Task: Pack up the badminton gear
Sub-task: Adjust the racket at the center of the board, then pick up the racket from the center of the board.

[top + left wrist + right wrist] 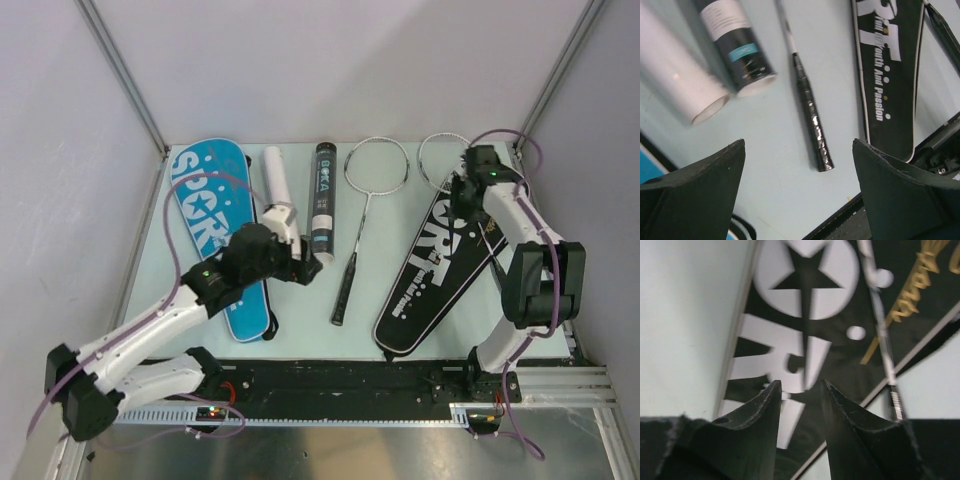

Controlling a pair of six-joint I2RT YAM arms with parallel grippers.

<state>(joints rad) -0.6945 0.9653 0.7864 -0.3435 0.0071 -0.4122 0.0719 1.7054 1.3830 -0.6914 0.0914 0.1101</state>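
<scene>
The pale bench (300, 335) carries, from the left of the frame to the right, a blue cover (205, 215), a white tube (274, 178), a black tube (323, 195), a silver racket (362, 215) and a black cover (435, 275). A second racket's head (440, 160) shows beyond the black cover's upper end. The left tool (799, 192) hovers by the tubes' near ends, spread wide and holding nothing. The right tool (801, 385), at upper right, is over the black cover's lettering. Its fingers are partway apart, with nothing visible between them.

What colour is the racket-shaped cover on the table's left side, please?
The racket-shaped cover is light blue with white lettering; top external view shows it best.
</scene>
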